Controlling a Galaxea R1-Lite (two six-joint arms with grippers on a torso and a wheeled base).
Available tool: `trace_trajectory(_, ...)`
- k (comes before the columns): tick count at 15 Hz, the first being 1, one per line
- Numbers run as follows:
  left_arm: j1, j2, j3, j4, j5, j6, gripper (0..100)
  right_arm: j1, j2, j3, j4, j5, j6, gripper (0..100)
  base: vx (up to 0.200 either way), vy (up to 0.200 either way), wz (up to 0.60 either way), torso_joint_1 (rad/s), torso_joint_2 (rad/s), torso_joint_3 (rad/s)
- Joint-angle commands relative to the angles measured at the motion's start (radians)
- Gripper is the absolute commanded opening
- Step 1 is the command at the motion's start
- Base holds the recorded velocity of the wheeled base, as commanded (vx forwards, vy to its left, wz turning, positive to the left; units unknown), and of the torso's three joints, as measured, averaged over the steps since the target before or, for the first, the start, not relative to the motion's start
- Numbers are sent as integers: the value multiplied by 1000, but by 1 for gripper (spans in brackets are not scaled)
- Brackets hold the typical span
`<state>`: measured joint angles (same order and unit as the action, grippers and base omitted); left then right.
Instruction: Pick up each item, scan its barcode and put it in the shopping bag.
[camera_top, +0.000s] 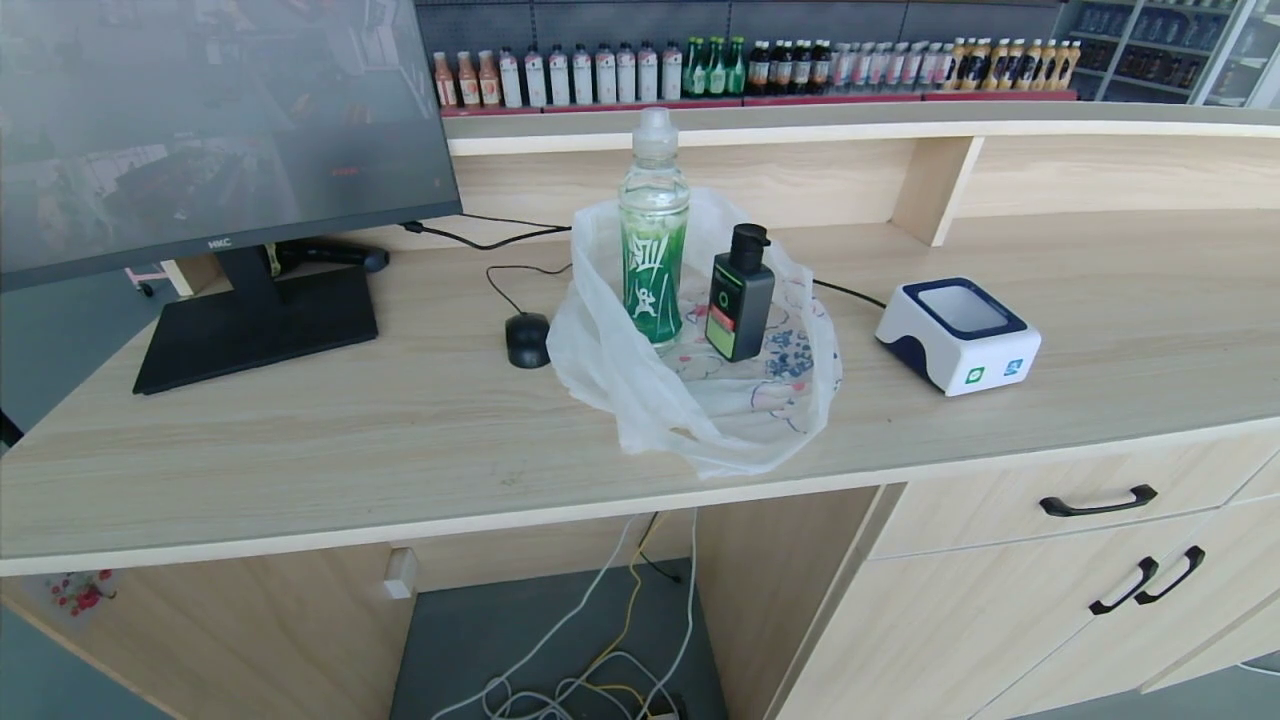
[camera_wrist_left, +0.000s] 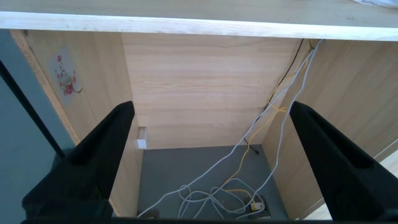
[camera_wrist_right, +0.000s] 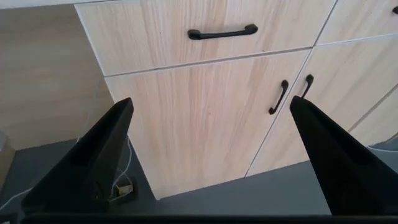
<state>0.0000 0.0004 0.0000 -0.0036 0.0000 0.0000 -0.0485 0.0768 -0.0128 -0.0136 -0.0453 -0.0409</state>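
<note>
The left gripper (camera_wrist_left: 211, 107) has its two dark fingers spread wide with nothing between them. It sits low, under the front edge of the counter (camera_wrist_left: 186, 22), and faces into the open recess (camera_wrist_left: 199, 93) below it. The recess has wood panels on both sides, and loose cables (camera_wrist_left: 211, 198) trail down its back to the floor.

The right gripper (camera_wrist_right: 211, 102) is just as wide open and holds nothing. It also sits low and faces the cabinet front, with a drawer (camera_wrist_right: 155, 59) above and two cupboard doors (camera_wrist_right: 205, 118) below, all with black handles.

On the counter top, the shopping bag (camera_top: 700, 410) lies spread open near the middle, its front fold reaching close to the counter's front edge. The green bottle (camera_top: 654, 260) and the dark pump bottle (camera_top: 740, 300) stand upright on the plastic inside the bag's raised rim, just beside each other. The scanner (camera_top: 957, 335) sits near the bag on the robot's right, apart from it, with its window facing up. A mouse (camera_top: 527, 339) lies just beside the bag on the left. Beyond the mouse, the monitor (camera_top: 220, 120) stands on its flat base. A broad strip of counter runs along the front edge from below the monitor base across to the bag. A raised ledge (camera_top: 860, 125) closes off the back.
</note>
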Motion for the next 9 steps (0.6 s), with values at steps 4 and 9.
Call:
trace_trajectory(4,0,0,0,1,0,2,100,55,-77,11,15,45,35,100,0,0,0,0,0,0)
trace_trajectory(9,0,0,0,1,0,2,100,55,-77,13,14,44,27,100,-40,0,0,0,0,0)
